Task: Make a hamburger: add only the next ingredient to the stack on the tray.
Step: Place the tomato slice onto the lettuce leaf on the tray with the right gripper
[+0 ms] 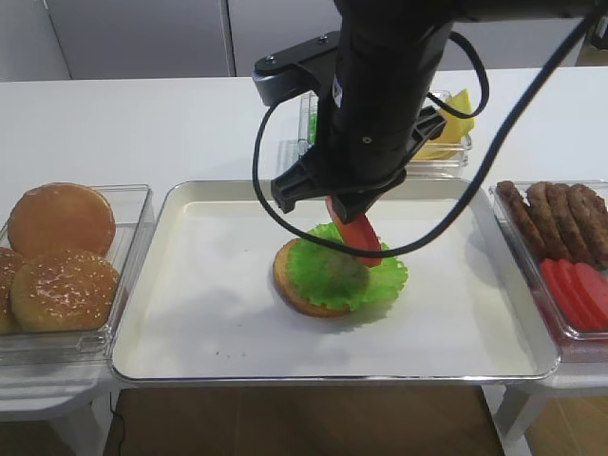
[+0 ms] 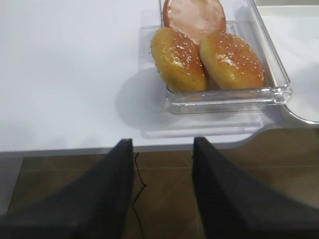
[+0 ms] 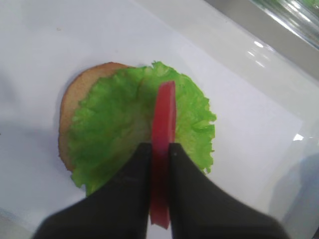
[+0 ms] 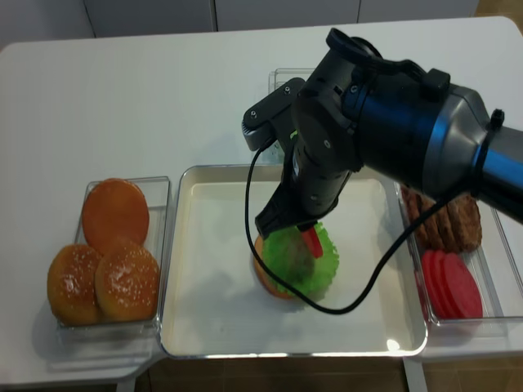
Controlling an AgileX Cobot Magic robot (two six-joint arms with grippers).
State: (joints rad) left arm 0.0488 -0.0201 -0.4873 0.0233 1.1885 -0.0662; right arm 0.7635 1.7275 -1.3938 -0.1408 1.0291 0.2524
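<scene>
Your right gripper (image 3: 159, 149) has its jaws pinching the tomato slice (image 3: 163, 134) on edge, held upright just above the stack (image 1: 337, 271), whose lettuce leaf (image 3: 124, 124) covers most of the bun bottom (image 3: 75, 94) near the middle of the tray (image 1: 171, 332). The main risk, as I judge it, is that the slice leaves the jaws standing on its rim: it could roll or tip off the ruffled leaf onto the white liner, so you would want it tilted flat before you let go. The slice hangs roughly over the middle of the stack in the wrist view, so a release here may leave it over the bun. Pressing down too far could drag the lettuce sideways or shove the bun, since nothing pins either in place. Your left gripper (image 2: 162, 169) hangs off the bench (image 2: 65, 74) edge with its jaws spread and empty, near the bin of bun tops (image 2: 204, 59), well apart from the work. The bench is plain white and smooth; spare tomato slices (image 1: 575, 290) and meat patties (image 1: 560, 218) sit in the bin at your right, cheese slices (image 1: 451, 119) in a bin behind the tray, and the arm's cable (image 1: 261, 161) loops low over the tray, where it might brush the stack.
</scene>
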